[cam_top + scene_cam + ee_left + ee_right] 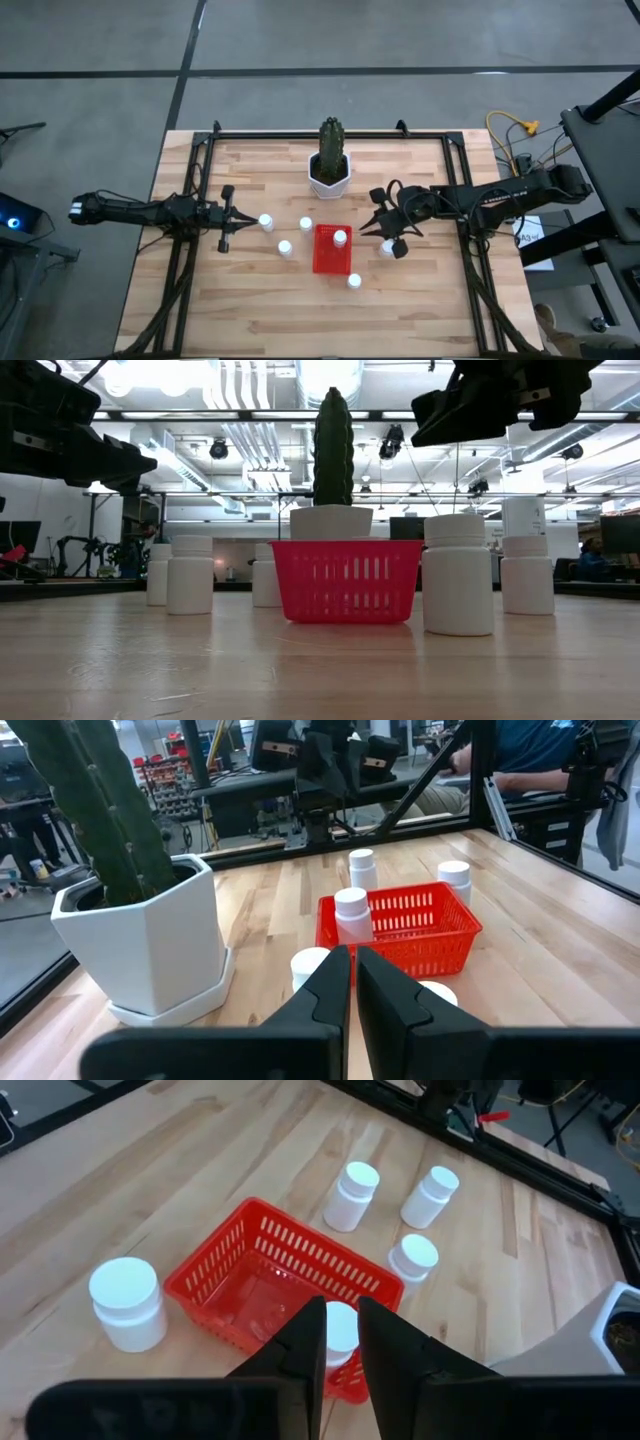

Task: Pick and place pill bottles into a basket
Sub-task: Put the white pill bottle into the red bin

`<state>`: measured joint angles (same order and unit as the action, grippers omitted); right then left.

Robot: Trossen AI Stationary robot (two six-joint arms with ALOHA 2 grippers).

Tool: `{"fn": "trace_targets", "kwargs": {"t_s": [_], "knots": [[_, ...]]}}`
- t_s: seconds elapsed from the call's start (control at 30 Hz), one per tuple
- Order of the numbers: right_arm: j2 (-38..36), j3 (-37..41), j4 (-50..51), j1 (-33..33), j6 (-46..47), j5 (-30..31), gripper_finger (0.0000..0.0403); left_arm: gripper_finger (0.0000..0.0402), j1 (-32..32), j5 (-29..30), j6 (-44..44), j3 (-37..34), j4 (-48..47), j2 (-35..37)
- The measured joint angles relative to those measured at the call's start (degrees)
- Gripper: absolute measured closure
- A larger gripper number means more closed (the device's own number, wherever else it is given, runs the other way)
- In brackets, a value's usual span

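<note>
The right gripper (342, 1342) hangs right of centre in the high view with its fingers slightly open and empty, just at the near rim of the red basket (262, 1295); the basket's open cavity lies just ahead and below; its long axis runs up-down in the high view. Left gripper (354, 982) waits pinched closed, empty, frame left.

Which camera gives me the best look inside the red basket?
The right wrist view: it looks down into the basket. The high view shows it small, the left wrist view obliquely, and the low view only its side wall.
</note>
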<state>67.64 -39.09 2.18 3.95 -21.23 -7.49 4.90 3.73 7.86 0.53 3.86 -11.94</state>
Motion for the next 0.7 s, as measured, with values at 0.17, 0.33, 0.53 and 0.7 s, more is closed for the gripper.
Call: {"fn": "trace_targets", "kwargs": {"t_s": [0.17, 0.33, 0.53, 0.7], "knots": [[0.0, 0.0, -1.2, 0.0, 0.1, 0.0, 0.0351, 0.0398, 0.0, 0.0, 0.0, 0.0, 0.0, 0.0], [0.0, 0.0, -2.5, 0.0, 0.3, 0.0, 0.0358, 0.0398, 0.0, 0.0, 0.0, 0.0, 0.0, 0.0], [0.0, 1.2, -5.9, 0.0, 0.5, 0.0, 0.0372, 0.0398, 0.0, 0.0, 0.0, 0.0, 0.0, -0.1], [0.0, 2.4, -7.4, 0.0, 0.6, 0.0, 0.0376, 0.0398, 0.0, 0.0, 0.0, 0.0, 0.0, 0.0]]}}
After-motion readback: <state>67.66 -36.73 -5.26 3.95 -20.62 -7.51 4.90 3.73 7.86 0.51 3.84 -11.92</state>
